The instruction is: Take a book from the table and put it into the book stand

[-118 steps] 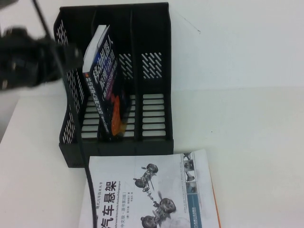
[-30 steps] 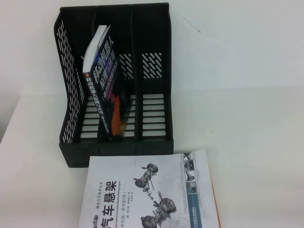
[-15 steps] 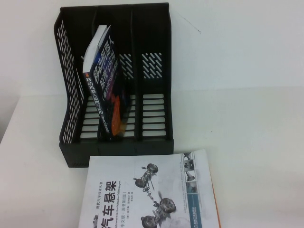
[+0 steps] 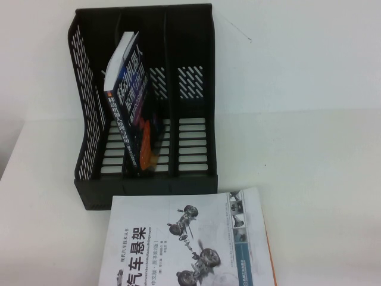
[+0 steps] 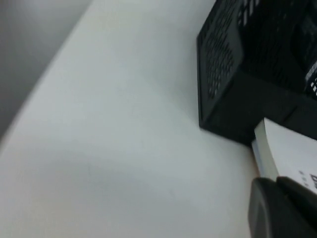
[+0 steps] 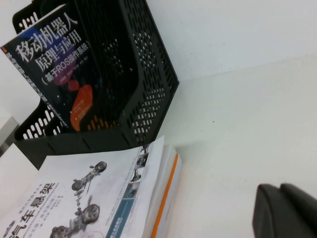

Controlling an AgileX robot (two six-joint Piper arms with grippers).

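High view: left arm had cleared out of shot; dark navy paperback book (image 4: 131,107) stood tilted in the black plastic book stand (image 4: 196,89) on the white table (image 4: 309,179), white car-parts book (image 4: 190,238) flat in front. Placement looked done.
Left wrist view: left gripper (image 5: 285,208) parked low beside the stand, claw closed, empty.
Right wrist view: right gripper (image 6: 290,210) parked near the white book, likewise closed, empty.

Bright, even light; overexposed white; left wrist view blurred.

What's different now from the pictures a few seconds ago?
The left arm pulled away: it loomed dark over the left of the book stand in the oldest high view and is gone from that view now. The left tool now sits low beside the white book; the right tool sits over the table. The book leans in the stand, unmoved, and the white book stayed put.
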